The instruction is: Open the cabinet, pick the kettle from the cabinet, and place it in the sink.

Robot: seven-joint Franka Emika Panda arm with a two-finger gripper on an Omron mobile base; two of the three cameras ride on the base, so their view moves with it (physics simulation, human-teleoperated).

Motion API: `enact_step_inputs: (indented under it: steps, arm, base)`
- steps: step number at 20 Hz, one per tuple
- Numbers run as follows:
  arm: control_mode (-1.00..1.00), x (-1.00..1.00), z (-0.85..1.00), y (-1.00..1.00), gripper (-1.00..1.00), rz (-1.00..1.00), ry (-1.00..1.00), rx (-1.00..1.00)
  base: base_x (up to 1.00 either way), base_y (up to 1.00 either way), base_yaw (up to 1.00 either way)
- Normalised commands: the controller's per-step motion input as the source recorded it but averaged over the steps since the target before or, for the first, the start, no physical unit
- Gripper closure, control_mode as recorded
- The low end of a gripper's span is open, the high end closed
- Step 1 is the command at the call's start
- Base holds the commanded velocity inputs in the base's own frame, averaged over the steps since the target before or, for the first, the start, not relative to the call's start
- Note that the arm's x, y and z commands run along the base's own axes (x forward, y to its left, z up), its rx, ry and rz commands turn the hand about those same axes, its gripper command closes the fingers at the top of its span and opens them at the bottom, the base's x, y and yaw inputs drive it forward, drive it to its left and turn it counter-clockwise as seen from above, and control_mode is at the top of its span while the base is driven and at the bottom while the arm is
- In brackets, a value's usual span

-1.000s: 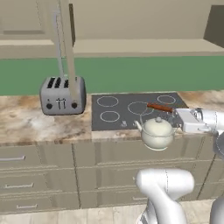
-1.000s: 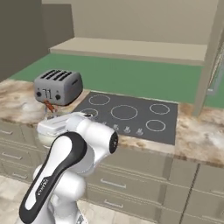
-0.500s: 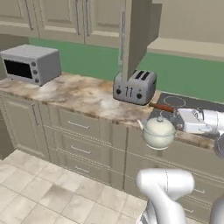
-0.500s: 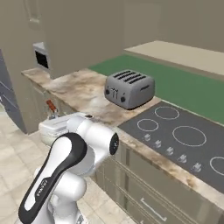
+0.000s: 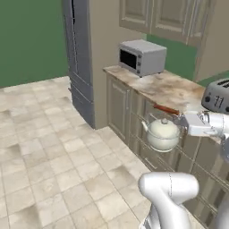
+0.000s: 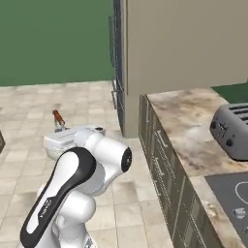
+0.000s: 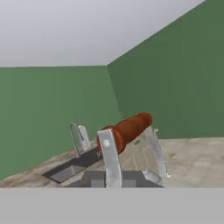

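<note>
Cream-white kettle point(image 5: 163, 133) hangs under the gripper point(image 5: 181, 120), clamped on the metal strap at the end of its wooden handle; the sink point(image 7: 72, 168) lies far ahead.

No legible text, brand or number anywhere; microwave point(image 5: 142, 57) and toaster point(image 6: 231, 131) fronts carry only blurred marks, unreadable.

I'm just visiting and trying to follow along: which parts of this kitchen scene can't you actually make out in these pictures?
- Gripper, left base view: its fingertips are too small to tell apart at the reddish-brown wooden handle.
- Cream-white rounded kettle, right base view: mostly hidden behind the white arm.
- Silver toaster, left base view: cut off by the right edge.
- Dark grey sink, hand view: its inside is too distant and partly hidden by the kettle's handle.
</note>
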Motion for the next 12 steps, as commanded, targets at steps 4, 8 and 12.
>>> enact_step_inputs:
  steps: [4, 8, 12]
  arm:
    - [1.00, 0.00, 0.00, 0.00, 1.00, 0.00, 0.00, 0.00]
    - [1.00, 0.00, 0.00, 0.00, 1.00, 0.00, 0.00, 0.00]
    - [1.00, 0.00, 0.00, 0.00, 1.00, 0.00, 0.00, 0.00]
  base:
    - [0.00, -0.02, 1.00]
    - [0.00, -0.02, 1.00]
    - [0.00, -0.02, 0.99]
